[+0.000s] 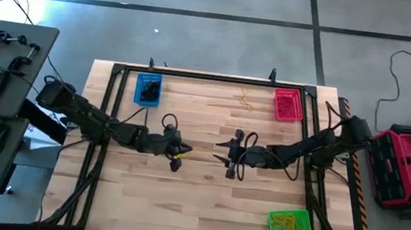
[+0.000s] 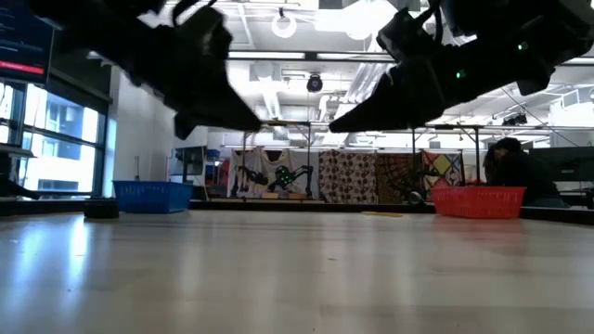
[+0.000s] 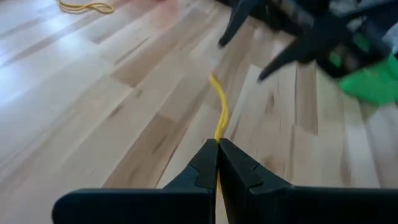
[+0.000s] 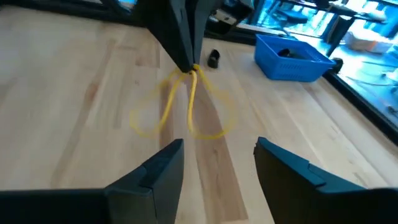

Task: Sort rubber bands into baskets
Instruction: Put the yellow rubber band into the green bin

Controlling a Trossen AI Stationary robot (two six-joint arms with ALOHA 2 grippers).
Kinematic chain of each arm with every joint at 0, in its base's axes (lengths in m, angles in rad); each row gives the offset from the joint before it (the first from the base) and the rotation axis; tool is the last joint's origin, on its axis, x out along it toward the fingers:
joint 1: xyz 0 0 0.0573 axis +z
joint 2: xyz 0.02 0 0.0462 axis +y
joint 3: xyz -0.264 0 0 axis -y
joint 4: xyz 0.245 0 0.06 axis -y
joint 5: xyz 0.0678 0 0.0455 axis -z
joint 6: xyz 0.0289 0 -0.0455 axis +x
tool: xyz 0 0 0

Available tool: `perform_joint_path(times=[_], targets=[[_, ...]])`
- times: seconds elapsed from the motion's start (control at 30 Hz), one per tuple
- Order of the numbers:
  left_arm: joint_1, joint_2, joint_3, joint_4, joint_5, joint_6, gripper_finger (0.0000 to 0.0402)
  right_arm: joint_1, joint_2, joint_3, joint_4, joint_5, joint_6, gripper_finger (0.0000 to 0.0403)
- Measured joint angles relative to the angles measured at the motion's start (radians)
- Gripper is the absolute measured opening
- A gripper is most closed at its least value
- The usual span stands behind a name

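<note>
The left gripper [image 3: 217, 144] is seen pressed fully together on a yellow rubber band [image 3: 220, 112], whose thin strand runs out from between the fingertips. In the right wrist view the same band [image 4: 186, 106] is shown dangling from those closed tips as slack, drooping loops above the wood, clear of the right gripper [image 4: 217, 152], whose two dark fingers stand wide apart with nothing between them. From above, both grippers are placed near the middle of the table [image 1: 197, 198], the left gripper [image 1: 178, 154] facing the right gripper [image 1: 226, 152] across a small gap.

The table is made of pale wooden planks with visible grain and is bordered by a dark metal frame. The baskets are rectangular, of plastic mesh: the blue basket [image 1: 147, 90] holds dark bands, the red basket [image 1: 287, 105] lies at the far right corner, and the green basket [image 1: 289, 226] holds yellow bands at the near right.

A few loose yellow bands [image 1: 247, 99] beside the red basket are shown in the high view; the low view gives only the blue basket [image 2: 151, 196] and the red basket [image 2: 478, 200] beyond the dark arm silhouettes.
</note>
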Motion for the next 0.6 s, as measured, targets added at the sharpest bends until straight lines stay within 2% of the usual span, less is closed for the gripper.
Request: perform_joint_path(times=[0.27, 0.53, 0.6], targets=[[0.042, 0.106, 0.141, -0.011, 0.038, 0.030, 0.0000, 0.000, 0.029, 0.067, -0.042, 0.008, -0.020, 0.0186], [0.056, 0.148, 0.187, -0.008, 0.083, 0.040, 0.0000, 0.014, 0.029, 0.149, -0.214, 0.157, -0.113, 0.0186], [0.056, 0.148, 0.190, -0.011, 0.090, 0.046, 0.0000, 0.019, 0.029, 0.159, -0.222, 0.161, -0.141, 0.0186]])
